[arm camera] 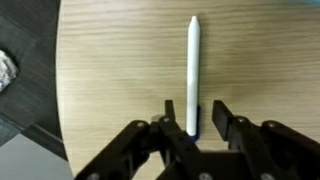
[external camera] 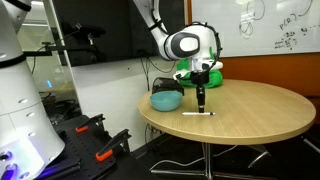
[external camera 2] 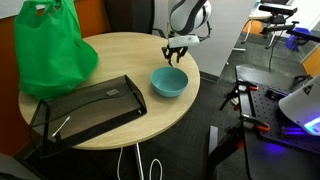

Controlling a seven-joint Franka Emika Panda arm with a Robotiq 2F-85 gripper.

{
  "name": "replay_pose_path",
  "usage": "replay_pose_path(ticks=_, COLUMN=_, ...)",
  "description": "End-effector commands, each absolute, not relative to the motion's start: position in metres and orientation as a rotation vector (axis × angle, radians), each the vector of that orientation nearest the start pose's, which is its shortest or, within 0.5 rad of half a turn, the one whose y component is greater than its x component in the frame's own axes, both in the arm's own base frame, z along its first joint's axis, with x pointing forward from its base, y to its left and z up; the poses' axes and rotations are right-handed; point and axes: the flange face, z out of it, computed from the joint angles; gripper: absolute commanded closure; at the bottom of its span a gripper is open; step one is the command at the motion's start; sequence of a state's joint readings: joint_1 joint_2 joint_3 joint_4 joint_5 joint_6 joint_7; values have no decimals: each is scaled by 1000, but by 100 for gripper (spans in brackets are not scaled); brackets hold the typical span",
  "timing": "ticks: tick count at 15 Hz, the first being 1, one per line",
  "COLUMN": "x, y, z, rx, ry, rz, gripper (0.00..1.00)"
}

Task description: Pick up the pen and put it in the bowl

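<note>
The white pen (arm camera: pixel 193 70) lies flat on the round wooden table (external camera: pixel 250 110), its dark cap end down between my fingers. It also shows as a thin white line in an exterior view (external camera: pixel 198 114). My gripper (arm camera: pixel 197 118) is open and points down just above the pen, one finger on each side, the pen nearer the left finger. The gripper shows in both exterior views (external camera: pixel 202 98) (external camera 2: pixel 177 50). The light-blue bowl (external camera: pixel 166 100) (external camera 2: pixel 169 82) stands empty on the table beside the gripper, close to the table's edge.
A bright green bag (external camera 2: pixel 55 50) (external camera: pixel 190 74) stands on the table beyond the bowl. A black wire tray (external camera 2: pixel 90 108) lies next to the bag. The table's edge (arm camera: pixel 58 90) is close in the wrist view, with floor beyond it.
</note>
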State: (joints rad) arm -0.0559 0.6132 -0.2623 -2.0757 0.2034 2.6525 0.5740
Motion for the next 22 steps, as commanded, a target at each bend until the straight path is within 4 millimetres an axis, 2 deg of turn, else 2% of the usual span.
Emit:
replay_pose_path(ticks=1, x=542, y=-188, z=131, rx=-2761, ry=1592, rz=29, gripper=66)
replay_pose_path(ticks=2, x=541, y=-188, z=127, rx=-2755, ry=1592, rz=32, gripper=67)
replay_pose_path(ticks=3, x=541, y=-187, z=124, rx=-2748, ry=1598, rz=36, gripper=60)
replay_pose_path(ticks=4, x=541, y=-187, z=121, rx=-2740, ry=1605, rz=47, gripper=59)
replay_pose_path(ticks=5, x=541, y=-186, z=119, rx=-2738, ry=1605, rz=42, gripper=68)
replay_pose_path(ticks=6, x=541, y=-186, z=117, rx=-2740, ry=1614, rz=41, gripper=65)
replay_pose_path(ticks=7, x=541, y=-186, z=117, rx=-2741, ry=1610, rz=37, gripper=88)
replay_pose_path(ticks=9, x=540, y=-187, z=121, rx=-2752, ry=1613, rz=26, gripper=93)
replay_pose_path(ticks=10, x=540, y=-188, z=125, rx=-2757, ry=1617, rz=22, gripper=100)
replay_pose_path(ticks=12, x=540, y=-192, z=133, rx=-2755, ry=1620, rz=13, gripper=100)
replay_pose_path(ticks=14, x=542, y=-196, z=145, rx=-2740, ry=1633, rz=-12, gripper=97)
replay_pose_path(ticks=17, x=545, y=-197, z=174, rx=-2723, ry=1625, rz=-28, gripper=97)
replay_pose_path(ticks=20, x=546, y=-183, z=202, rx=-2676, ry=1649, rz=-52, gripper=97)
replay_pose_path(ticks=22, x=545, y=-167, z=216, rx=-2665, ry=1614, rz=-78, gripper=97)
